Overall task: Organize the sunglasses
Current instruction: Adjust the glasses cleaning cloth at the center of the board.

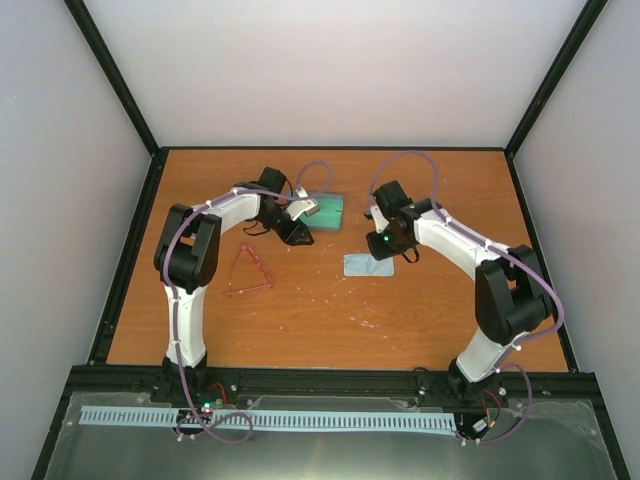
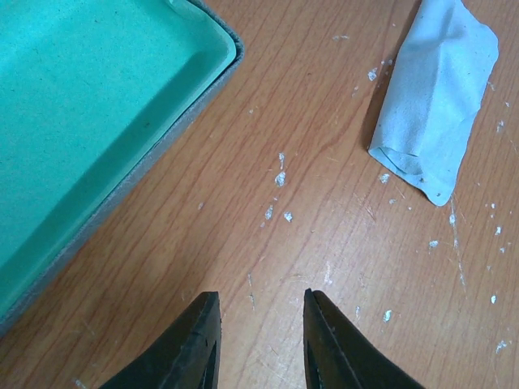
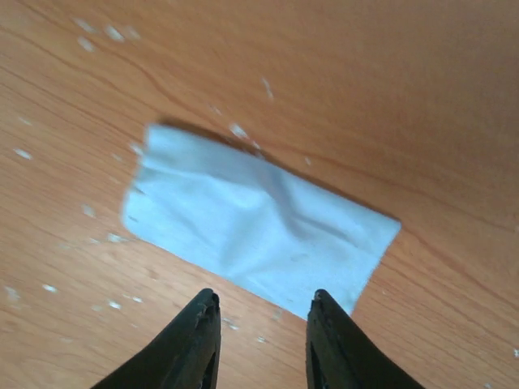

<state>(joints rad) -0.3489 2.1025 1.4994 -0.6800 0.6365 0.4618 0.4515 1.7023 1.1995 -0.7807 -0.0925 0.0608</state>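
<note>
I am hanging my left claw (image 2: 259, 344) low over the wooden table (image 1: 330, 320). Its two black fingers (image 2: 193, 348) are standing a narrow way apart with only bare wood showing between them, so it is gripping nothing. Just beyond it and to its right the open case (image 2: 89, 105) is lying flat, showing its green lining and thin grey rim, and the claw is not touching it. Off to the right in that wrist view the light-blue cloth (image 2: 434, 105) is lying rumpled, with one end folded over

My right claw (image 3: 261, 336) is hovering over that same cloth and looking down on it, its fingers parted about as narrowly and holding nothing. The cloth's near edge is sitting just ahead of the fingertips (image 3: 201, 324), and they are not touching it

The sunglasses (image 1: 248, 272) are lying on the table beside my left arm, well apart from both claws, nearer to me than the case and left of the cloth. From above, their thin red frame and temples are forming a rough triangle. The case is sitting between my two claws toward the far side, and the cloth is lying apart from it, nearer to me and to the right
</note>
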